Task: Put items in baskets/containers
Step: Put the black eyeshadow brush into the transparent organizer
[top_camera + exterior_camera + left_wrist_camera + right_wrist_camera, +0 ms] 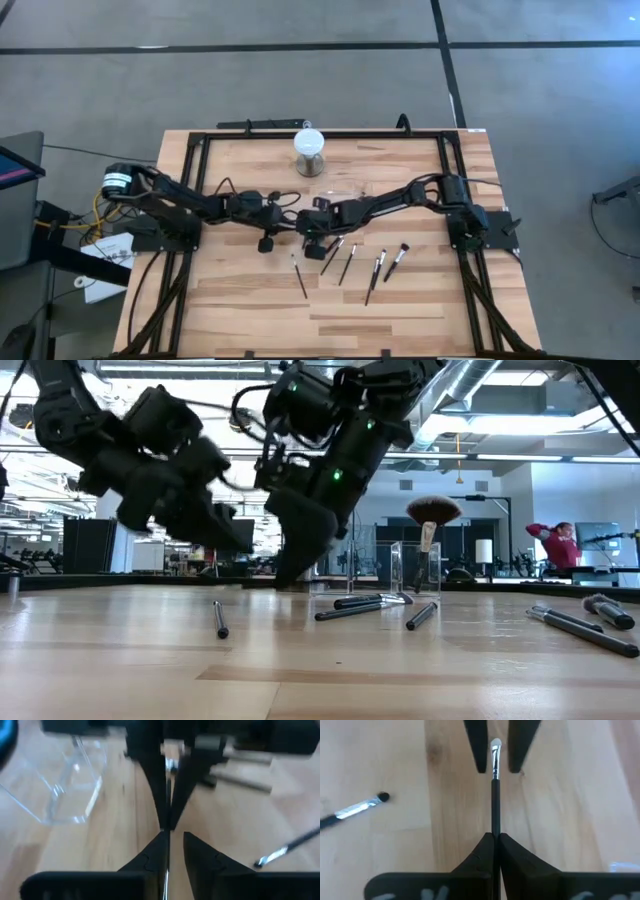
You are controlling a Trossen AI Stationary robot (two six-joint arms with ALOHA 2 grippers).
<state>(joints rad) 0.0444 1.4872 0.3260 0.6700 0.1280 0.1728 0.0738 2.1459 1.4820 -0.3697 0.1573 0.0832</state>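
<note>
My two grippers meet tip to tip over the table's middle. My right gripper [495,837] [314,224] is shut on a slim makeup brush [495,795] with a dark handle, a silvery ferrule and a pale tip. My left gripper [496,755] [175,851] is open, with a finger on either side of the brush's bristle end, not touching it. The clear plastic container [70,785] [415,570] stands on the wood just beyond the grippers. A fan-headed brush [432,515] stands upright in it. Several brushes [348,263] lie flat on the table nearer the near edge. My right gripper pinches the brush's dark handle [494,827] between its two fingers. The brush sticks straight forward out of the fingertips, in line with the fingers. Its ferrule and tip [495,747] point at my left gripper. The brush is roughly level above the wood.
A grey cylinder with a white round top [309,150] stands near the far edge. A black frame [190,180] runs round the table's edges. One loose brush [299,275] lies apart on the left; the others [377,272] lie to the right. A person [560,545] shows far behind.
</note>
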